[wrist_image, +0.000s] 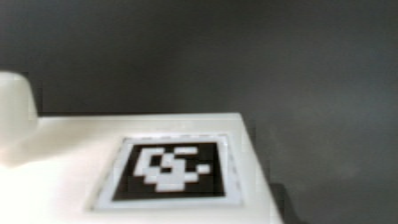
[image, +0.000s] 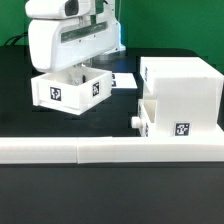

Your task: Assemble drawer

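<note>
The gripper (image: 72,68) hangs over a tray (image: 70,88) at the exterior view's left; it grips the tray. The tray hangs above the black table (image: 25,120), apart from the housing (image: 180,92) at the right, where a second, knobbed tray (image: 148,120) sits pushed in. A white border bar (image: 100,150) runs along the front. The arm reaches straight down from above. The wrist view alone gives a blurred close-up of a tag (wrist_image: 171,170) on a white part.
</note>
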Tool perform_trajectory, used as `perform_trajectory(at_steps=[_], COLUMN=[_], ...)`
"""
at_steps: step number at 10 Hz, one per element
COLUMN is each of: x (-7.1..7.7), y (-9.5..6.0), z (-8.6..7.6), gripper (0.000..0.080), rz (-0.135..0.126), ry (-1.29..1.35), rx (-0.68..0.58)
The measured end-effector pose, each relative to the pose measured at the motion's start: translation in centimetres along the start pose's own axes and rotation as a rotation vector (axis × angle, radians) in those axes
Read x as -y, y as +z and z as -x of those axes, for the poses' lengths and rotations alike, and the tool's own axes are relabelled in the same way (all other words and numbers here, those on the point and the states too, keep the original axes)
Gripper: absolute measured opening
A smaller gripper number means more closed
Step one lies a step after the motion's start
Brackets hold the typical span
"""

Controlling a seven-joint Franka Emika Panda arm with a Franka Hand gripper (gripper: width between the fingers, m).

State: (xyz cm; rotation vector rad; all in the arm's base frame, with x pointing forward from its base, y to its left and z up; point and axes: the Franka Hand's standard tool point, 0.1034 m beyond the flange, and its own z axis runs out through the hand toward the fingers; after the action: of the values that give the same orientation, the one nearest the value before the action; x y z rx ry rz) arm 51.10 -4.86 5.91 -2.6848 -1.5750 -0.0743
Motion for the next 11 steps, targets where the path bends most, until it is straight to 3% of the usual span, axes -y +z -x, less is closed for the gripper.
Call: perform_trajectory(at_steps=[7, 11], x=[-1.9, -1.9], y=[-0.2, 0.1], z=[-0.7, -1.4], gripper=[0.0042, 0.0042], rz=[0.005, 0.002], ry=[-0.482, -0.465], rx=[0.046, 0.044])
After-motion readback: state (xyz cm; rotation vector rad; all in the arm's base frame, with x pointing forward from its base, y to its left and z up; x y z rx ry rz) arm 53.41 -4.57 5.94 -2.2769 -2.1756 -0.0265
